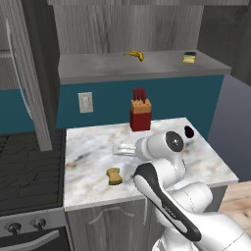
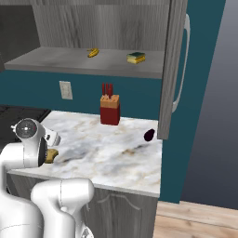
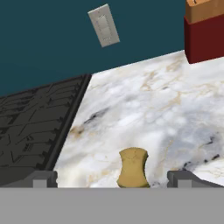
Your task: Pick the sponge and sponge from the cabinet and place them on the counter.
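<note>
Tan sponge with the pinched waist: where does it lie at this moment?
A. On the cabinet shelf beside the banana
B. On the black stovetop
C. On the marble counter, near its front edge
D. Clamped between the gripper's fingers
C. The tan sponge lies flat on the marble counter near the front edge, below the open fingertips of the gripper, untouched; the green-topped sponge is on the cabinet shelf.

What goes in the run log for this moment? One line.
end effector open, above tan sponge | tan sponge on counter | green-topped sponge on cabinet shelf

The arm hides part of the tan sponge [image 2: 51, 155] in the right base view, and the knife block [image 3: 204, 30] is fully in view, upright.
</note>
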Controlling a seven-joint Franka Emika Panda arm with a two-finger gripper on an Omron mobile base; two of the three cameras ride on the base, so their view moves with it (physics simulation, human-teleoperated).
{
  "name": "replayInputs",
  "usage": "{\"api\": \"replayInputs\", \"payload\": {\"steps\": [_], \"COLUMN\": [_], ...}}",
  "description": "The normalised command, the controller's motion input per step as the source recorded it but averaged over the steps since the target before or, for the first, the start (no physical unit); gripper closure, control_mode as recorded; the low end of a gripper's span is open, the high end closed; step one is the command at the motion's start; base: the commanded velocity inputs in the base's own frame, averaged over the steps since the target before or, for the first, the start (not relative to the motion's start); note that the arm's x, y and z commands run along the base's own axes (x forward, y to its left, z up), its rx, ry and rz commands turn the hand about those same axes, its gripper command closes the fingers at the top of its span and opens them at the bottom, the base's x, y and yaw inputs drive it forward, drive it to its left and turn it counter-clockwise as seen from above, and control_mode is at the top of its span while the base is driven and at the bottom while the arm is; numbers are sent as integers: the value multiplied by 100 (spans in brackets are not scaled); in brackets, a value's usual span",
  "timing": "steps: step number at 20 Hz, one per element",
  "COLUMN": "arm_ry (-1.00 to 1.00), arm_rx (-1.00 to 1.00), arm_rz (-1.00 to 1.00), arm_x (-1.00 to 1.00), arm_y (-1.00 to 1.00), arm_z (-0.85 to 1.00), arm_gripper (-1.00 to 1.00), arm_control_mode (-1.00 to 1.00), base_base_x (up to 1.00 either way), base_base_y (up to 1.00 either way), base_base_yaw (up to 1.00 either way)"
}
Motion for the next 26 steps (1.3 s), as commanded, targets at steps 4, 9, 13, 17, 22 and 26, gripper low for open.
{"api": "replayInputs", "payload": {"steps": [4, 9, 13, 17, 22, 26], "arm_ry": [-10, -3, 2, 5, 0, 3], "arm_rx": [-1, -7, -2, 0, 2, 7], "arm_rz": [0, 0, 0, 0, 2, 1], "arm_x": [-14, -17, -23, -37, -49, -10], "arm_y": [-1, 0, -8, -30, -32, -12], "arm_z": [67, 54, 57, 43, 23, 24], "arm_gripper": [-100, -100, -100, -100, -100, -100], "arm_control_mode": [-100, -100, -100, -100, -100, -100], "base_base_x": [0, 0, 0, 0, 0, 0], "base_base_y": [0, 0, 0, 0, 0, 0], "base_base_yaw": [0, 0, 0, 0, 0, 0]}}
